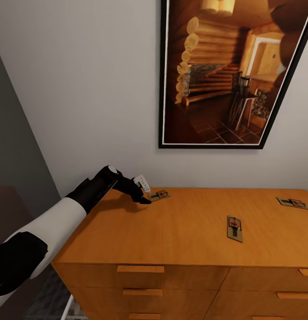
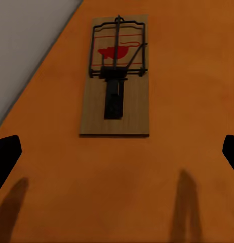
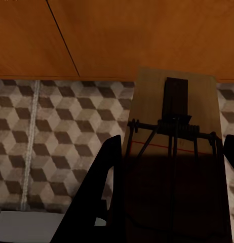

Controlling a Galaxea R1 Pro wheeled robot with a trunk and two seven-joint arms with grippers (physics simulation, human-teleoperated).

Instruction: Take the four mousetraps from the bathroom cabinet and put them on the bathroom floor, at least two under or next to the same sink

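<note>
Three mousetraps lie flat on the top of the orange-brown cabinet (image 1: 194, 240): one at the back left (image 1: 159, 194), one in the middle (image 1: 234, 228), one at the far right (image 1: 292, 202). My left gripper (image 1: 144, 194) hovers low over the top, just left of the back-left mousetrap (image 2: 115, 76), open, with its dark fingertips (image 2: 5, 154) spread wide short of the board. My right gripper (image 3: 172, 167) is shut on another mousetrap (image 3: 172, 152), held above the cube-patterned bathroom floor (image 3: 46, 152) in front of the cabinet's wooden face (image 3: 147, 35).
A large framed picture of a log interior (image 1: 225, 71) hangs on the white wall behind the cabinet. Drawer fronts with bar handles (image 1: 140, 269) face me. A grey wall panel (image 1: 16, 155) stands at the left, and a strip of tiled floor (image 1: 51, 302) shows beside the cabinet.
</note>
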